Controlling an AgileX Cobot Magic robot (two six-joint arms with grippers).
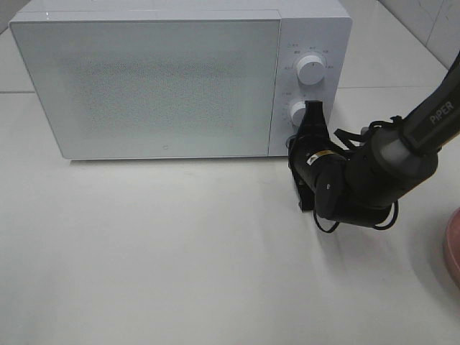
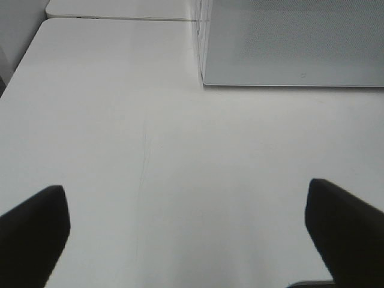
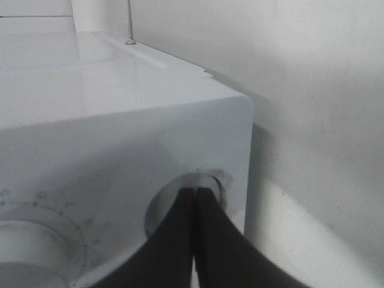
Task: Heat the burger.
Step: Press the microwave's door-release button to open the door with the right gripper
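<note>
White tabletop (image 1: 180, 251), bare in front of the oven; white tiled wall behind.

Left side – left gripper (image 2: 186, 198) hangs over the table with its fingers (image 2: 36, 231) spread wide and nothing between them. It faces the near left corner of the microwave (image 1: 144, 79) and stands well apart from the control panel.

Centre – microwave door (image 1: 144, 86) closed; the glass is frosted and I cannot see through it.

Right of the door – control panel with the upper knob (image 1: 311, 70) and, below it, the lower knob (image 1: 296, 111).

Right gripper (image 1: 313, 109): fingers pressed together, pinching nothing. In the right wrist view the joined tips (image 3: 195, 192) sit against the rim of the lower knob (image 3: 210, 179), near the panel's outer corner. The tips are beside the knob, not around it.

Far right – the rim of a pink plate (image 1: 453, 251) just enters the overhead view. No food shows on that sliver.

Burger: not visible in any view. Judgement: with the door shut and a claw at the dial, it is probably inside already, but I cannot confirm this.

Key relation for the next move: the knob's axis points straight out of the panel toward the table's front. The right gripper's long axis runs in toward the panel from the front, roughly along that axis. A turn depends on the closed tips pushing the rim sideways. The right arm is the nearer one by far.
</note>
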